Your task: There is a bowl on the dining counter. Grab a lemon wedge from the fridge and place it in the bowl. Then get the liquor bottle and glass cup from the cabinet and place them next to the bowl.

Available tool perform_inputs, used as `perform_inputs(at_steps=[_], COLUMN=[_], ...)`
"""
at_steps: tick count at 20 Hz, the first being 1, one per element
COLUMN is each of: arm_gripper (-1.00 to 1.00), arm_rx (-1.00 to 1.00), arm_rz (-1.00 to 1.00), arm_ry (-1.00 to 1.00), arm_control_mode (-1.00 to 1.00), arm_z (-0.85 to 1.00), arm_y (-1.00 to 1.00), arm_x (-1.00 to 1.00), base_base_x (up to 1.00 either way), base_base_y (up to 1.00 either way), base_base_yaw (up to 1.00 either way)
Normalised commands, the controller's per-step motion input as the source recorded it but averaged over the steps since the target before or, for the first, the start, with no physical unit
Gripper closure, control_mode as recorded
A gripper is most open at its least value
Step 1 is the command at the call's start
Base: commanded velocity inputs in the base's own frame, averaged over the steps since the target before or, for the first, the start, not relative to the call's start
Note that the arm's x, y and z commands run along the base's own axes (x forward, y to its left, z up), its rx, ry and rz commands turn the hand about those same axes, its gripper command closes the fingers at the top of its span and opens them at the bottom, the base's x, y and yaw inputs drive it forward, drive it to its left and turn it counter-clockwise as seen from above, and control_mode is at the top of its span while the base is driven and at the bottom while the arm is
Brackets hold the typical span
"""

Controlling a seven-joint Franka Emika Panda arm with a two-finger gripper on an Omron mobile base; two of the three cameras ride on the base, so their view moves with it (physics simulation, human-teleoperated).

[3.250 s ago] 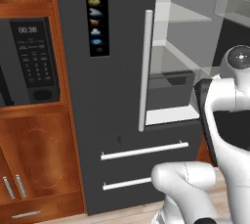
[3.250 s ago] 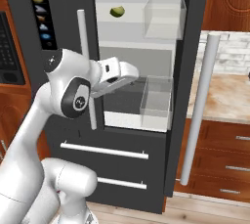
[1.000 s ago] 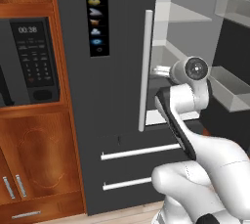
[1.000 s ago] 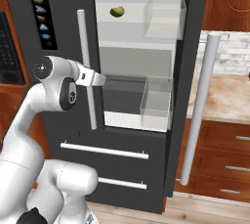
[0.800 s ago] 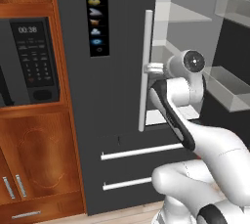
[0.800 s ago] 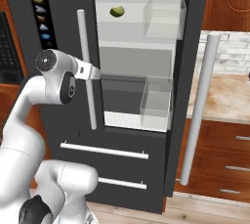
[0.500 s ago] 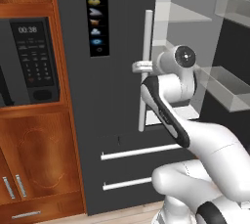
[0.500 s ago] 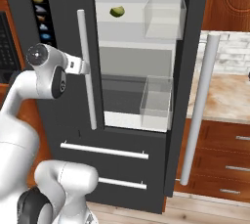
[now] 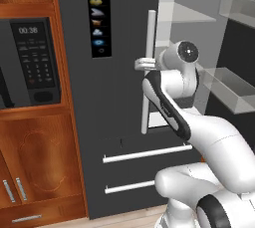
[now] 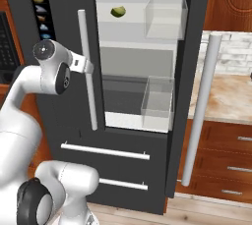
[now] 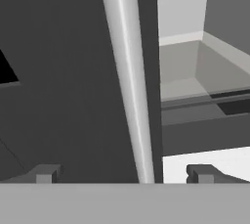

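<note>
Left: gripper (image 11: 122,173) open wide, in front of the left door handle (image 10: 87,71), holding nothing. Right, far on the top fridge shelf: lemon wedge (image 10: 117,11). Risk: closing on this handle and pulling the wrong door, away from the wedge.

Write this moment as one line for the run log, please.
stage: at fridge | tool: open, in front of left door handle | right door: open | lemon wedge: on upper shelf, untouched
</note>
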Motion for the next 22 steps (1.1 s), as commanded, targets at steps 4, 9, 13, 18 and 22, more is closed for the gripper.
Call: perform_inputs(at_steps=[4,9,13,18,22], arm_gripper=[-1.0,-1.0,-1.0,-1.0,-1.0], arm_rx=[0.0,0.0,0.0,0.0,0.0], arm_rz=[0.0,0.0,0.0,0.0,0.0], arm_ry=[0.0,0.0,0.0,0.05,0.01], arm_control_mode=[-1.0,-1.0,-1.0,-1.0,-1.0], arm_z=[0.0,0.0,0.0,-0.01,0.0], arm_y=[-0.32,-0.19,0.0,0.02,0.18], arm_x=[0.0,0.25,0.56,0.62,0.5], base_base_x=[0.0,0.0,0.0,0.0,0.0], base_base_y=[0.0,0.0,0.0,0.0,0.0], base_base_yaw=[0.0,0.0,0.0,0.0,0.0])
